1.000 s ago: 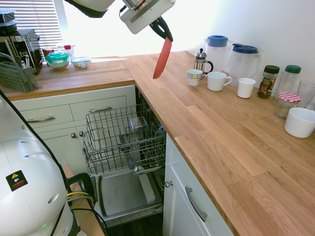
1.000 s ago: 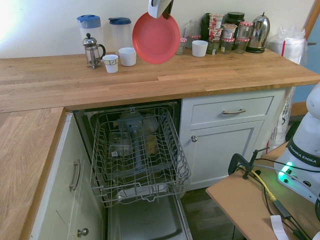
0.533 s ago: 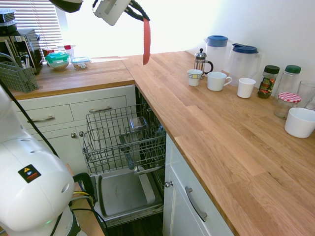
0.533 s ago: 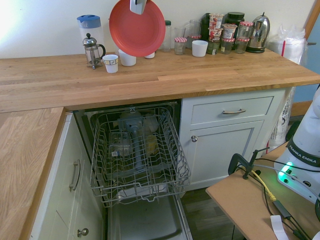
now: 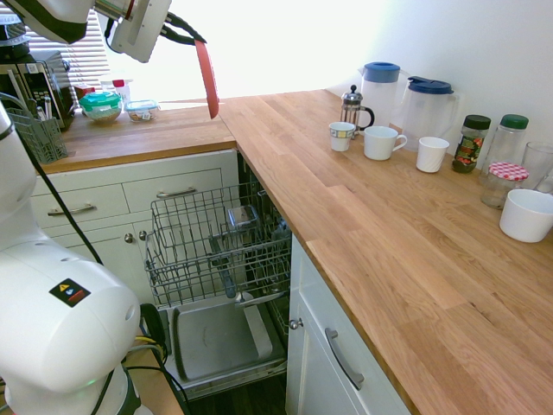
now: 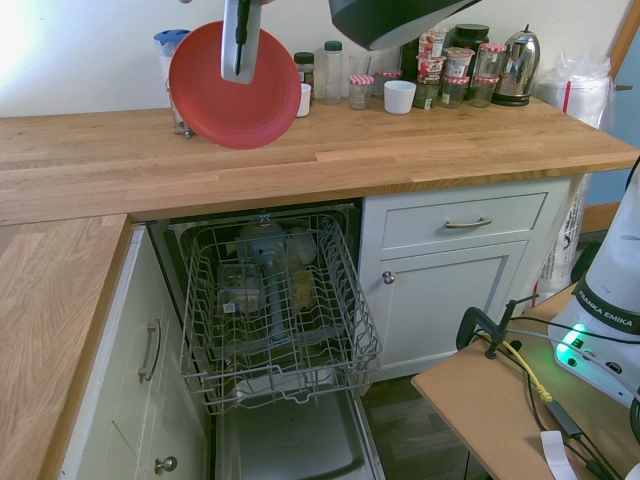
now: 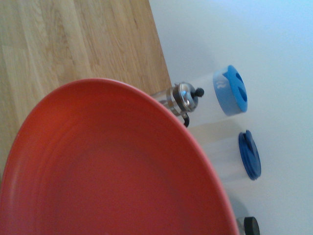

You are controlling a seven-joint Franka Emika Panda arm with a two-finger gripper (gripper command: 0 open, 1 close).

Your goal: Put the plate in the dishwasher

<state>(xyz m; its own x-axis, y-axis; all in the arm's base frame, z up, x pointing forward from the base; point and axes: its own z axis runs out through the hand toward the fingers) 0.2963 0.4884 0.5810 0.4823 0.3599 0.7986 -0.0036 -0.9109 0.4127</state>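
The coral-red plate [image 6: 212, 100] hangs upright in the air, gripped at its upper rim by my gripper [image 6: 238, 62], which is shut on it. In the first exterior view the plate [image 5: 206, 79] shows edge-on below the gripper [image 5: 192, 40], above the corner of the wooden counter. The plate [image 7: 112, 171] fills most of the wrist view. The dishwasher [image 5: 218, 246] stands open below the counter, with its wire rack [image 6: 275, 305] pulled out and its door [image 5: 216, 339] folded down. The plate is well above the rack and behind it.
A French press [image 5: 352, 107], two blue-lidded jugs [image 5: 380, 85], mugs [image 5: 380, 143], jars [image 6: 440, 70], a kettle [image 6: 517, 65] and a white bowl [image 5: 526, 214] stand along the wall. A grey cutlery basket [image 5: 34, 138] and food tubs [image 5: 102, 105] sit on the left counter.
The arm has swung the plate away from the mugs toward the counter's corner. The plate has stayed in the grip.
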